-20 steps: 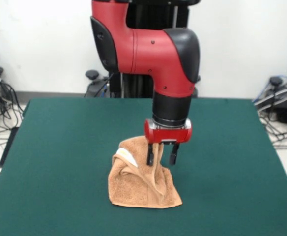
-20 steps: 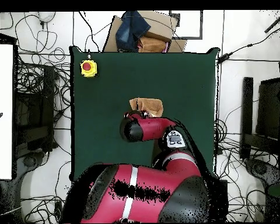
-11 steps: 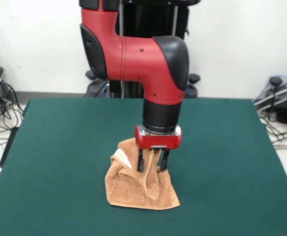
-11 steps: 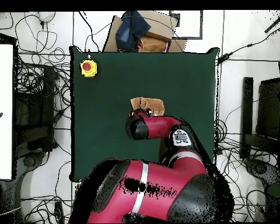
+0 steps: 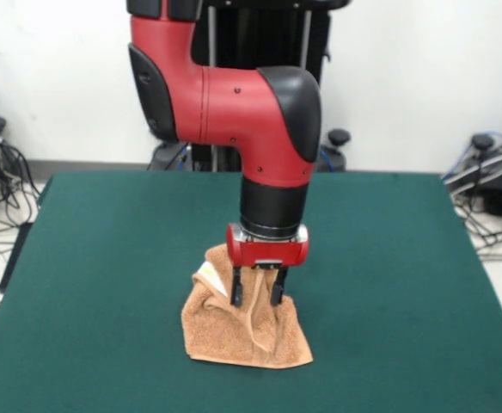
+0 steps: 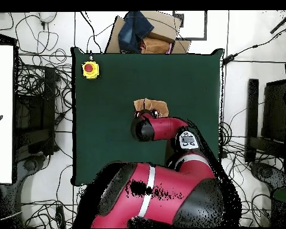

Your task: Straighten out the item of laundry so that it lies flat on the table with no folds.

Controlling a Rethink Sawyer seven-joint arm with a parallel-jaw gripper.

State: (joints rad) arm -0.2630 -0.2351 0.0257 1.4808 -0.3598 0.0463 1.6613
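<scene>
The robot's gripper [image 5: 257, 294] is around a raised fold of the orange-tan towel [image 5: 234, 331]. The jaws are wide open around that fold, with a strip of cloth between them. A second ago the jaws were just as wide, and the gripper was a little more toward the right edge of the bench as the front view shows it. Now it is sitting lower and closer to the middle of the towel, and the jaws are still open around the ridge.

The towel is sitting near the middle of the green bench [image 5: 105, 258], a little toward the front edge in the front view. It is not flat at all. It is bunched up into a lumpy heap, with a tall fold standing up where the gripper is. A small white label [image 5: 206, 274] is peeking out on the left side of the heap. From above, only a small tan patch [image 6: 151, 106] is showing past the red arm [image 6: 163, 128], and the gripper itself is hidden there.

This means the robot is getting ready to hold the cloth, but the real work is not done yet. The towel is still needing to be pulled open and spread out. I think the next move is gripping and lifting or dragging that fold so the heap is opening up.

A yellow box with a red button [image 6: 90, 69] is sitting near one corner of the bench, well apart from the towel.
</scene>
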